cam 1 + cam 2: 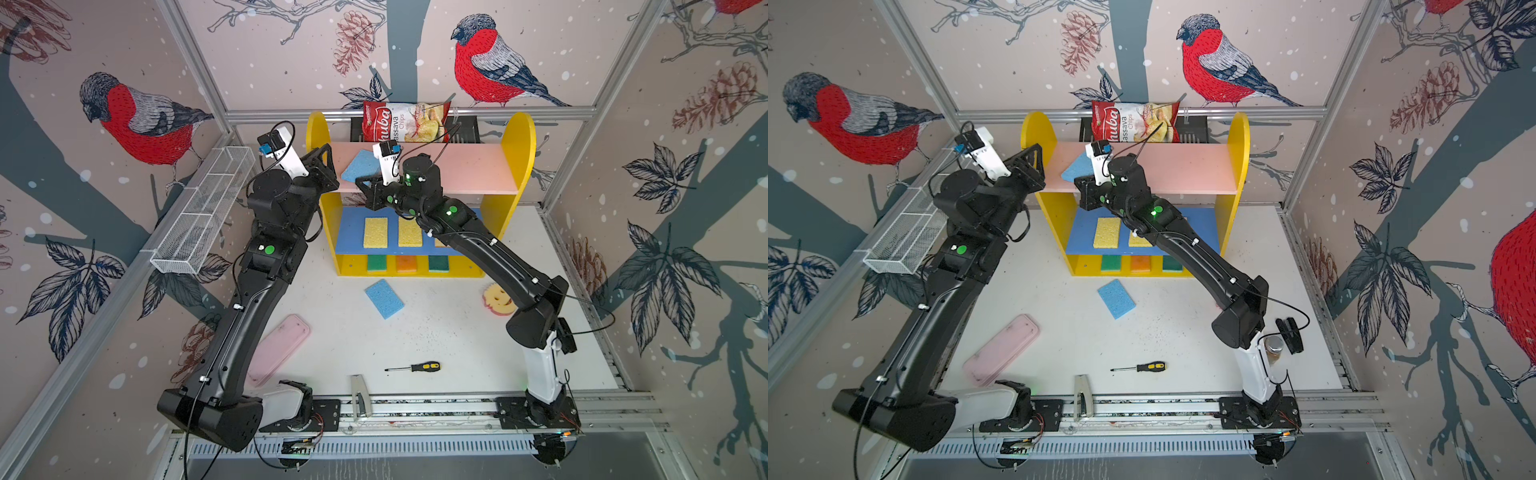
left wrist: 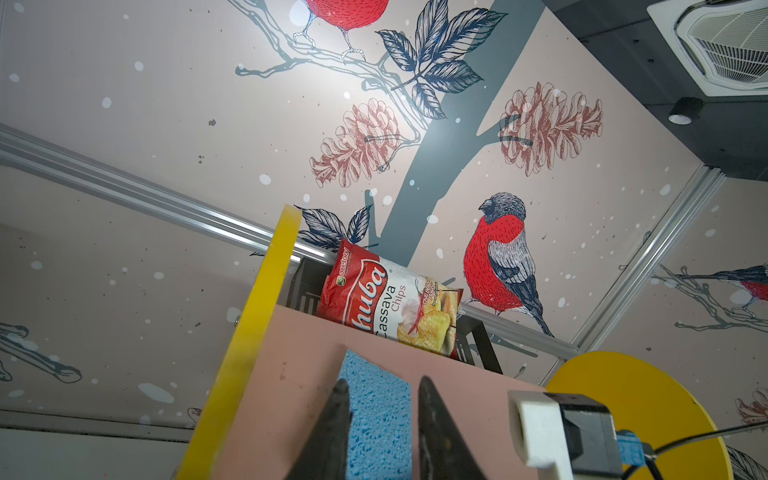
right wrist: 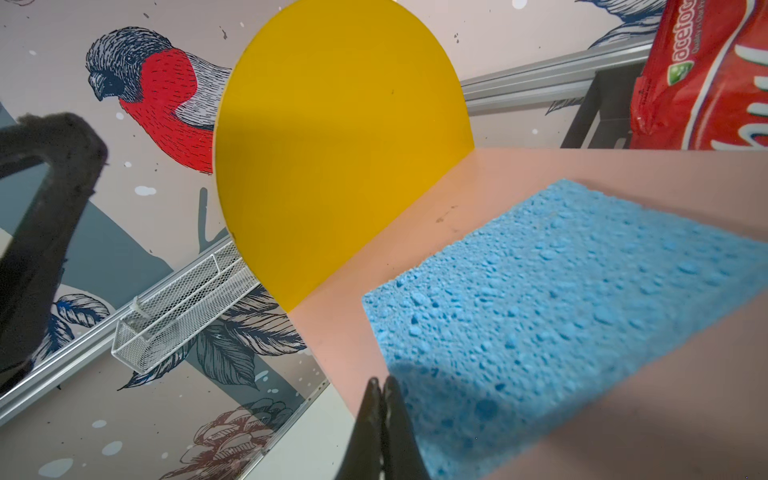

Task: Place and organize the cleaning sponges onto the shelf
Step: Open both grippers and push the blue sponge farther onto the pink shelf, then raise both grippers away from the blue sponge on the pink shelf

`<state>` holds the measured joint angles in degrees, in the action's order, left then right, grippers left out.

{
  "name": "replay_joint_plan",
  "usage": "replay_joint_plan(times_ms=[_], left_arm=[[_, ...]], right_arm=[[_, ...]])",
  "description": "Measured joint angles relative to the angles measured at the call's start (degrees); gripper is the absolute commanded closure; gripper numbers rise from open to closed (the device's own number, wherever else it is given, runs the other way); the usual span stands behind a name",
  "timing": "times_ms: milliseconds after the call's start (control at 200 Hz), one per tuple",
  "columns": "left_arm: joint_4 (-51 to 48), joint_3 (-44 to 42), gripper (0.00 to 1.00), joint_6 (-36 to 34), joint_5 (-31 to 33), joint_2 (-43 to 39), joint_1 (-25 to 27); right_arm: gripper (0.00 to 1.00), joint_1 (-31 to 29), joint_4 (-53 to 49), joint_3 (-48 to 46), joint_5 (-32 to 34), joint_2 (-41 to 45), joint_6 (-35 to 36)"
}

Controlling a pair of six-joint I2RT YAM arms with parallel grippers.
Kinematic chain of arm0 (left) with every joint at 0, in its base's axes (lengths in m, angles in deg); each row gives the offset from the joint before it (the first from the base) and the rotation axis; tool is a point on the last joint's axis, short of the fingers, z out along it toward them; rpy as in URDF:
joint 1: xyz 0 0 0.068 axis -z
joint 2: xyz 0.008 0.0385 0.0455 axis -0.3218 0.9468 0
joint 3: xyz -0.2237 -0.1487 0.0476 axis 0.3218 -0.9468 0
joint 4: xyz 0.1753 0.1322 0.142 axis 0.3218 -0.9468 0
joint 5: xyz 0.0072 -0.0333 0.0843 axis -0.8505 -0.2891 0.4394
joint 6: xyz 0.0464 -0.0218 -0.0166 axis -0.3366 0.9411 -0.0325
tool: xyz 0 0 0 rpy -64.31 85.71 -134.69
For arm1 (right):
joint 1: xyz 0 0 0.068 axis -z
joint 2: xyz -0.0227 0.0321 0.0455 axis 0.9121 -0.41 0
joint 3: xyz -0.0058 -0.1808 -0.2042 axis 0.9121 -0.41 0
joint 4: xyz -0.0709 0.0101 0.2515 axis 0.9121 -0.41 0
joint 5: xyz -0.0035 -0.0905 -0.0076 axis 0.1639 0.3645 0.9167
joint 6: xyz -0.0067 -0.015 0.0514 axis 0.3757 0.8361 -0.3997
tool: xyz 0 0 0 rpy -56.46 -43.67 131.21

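Hazard: the right pincer [image 3: 380, 384], tips pressed together and empty, is hovering at the near corner of the blue sponge [image 1: 360, 165]. A nudge from it would probably be sliding the sponge off the front edge of the pink board [image 1: 457, 166]. The left pincer [image 2: 382, 395] is standing partly apart to the left of the sponge; it is not gripping it. Porous, flat and rectangular, the sponge is lying askew at the left end of the top level of the shelf [image 1: 517, 141].

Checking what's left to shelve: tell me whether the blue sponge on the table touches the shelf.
Apart. Both top views show bare white table between the blue sponge and the yellow base of the shelf.
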<state>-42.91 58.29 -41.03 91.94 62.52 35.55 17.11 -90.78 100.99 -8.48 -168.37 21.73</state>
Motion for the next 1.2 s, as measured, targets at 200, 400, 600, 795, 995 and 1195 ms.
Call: replay_joint_plan(times_ms=[200, 400, 600, 795, 995, 1195], left_arm=[[0.0, -0.3, 0.71, 0.4, -0.6, 0.3, 0.0], [0.0, -0.3, 0.72, 0.9, -0.8, 0.6, 0.0], [0.0, -0.3, 0.72, 1.5, -0.8, 0.8, 0.0], [0.0, -0.3, 0.72, 1.6, -0.8, 0.9, 0.0], [0.0, -0.3, 0.72, 1.8, -1.0, 1.4, 0.0], [-0.1, 0.0, 0.72, 1.9, -1.0, 1.7, 0.0]], right_arm=[[1.0, 0.3, 1.2, -2.0, -0.5, 1.1, -0.1], [1.0, 1.1, 1.6, -4.3, -0.6, 2.7, -0.3], [1.0, 1.8, 1.6, -5.3, -1.2, 3.6, -1.6], [1.0, 2.1, 1.7, -6.0, -1.3, 4.0, -1.7], [1.0, 2.7, 2.2, -7.2, -1.5, 4.9, -2.3], [1.0, 3.5, 2.5, -7.5, -1.3, 5.0, -3.0]])
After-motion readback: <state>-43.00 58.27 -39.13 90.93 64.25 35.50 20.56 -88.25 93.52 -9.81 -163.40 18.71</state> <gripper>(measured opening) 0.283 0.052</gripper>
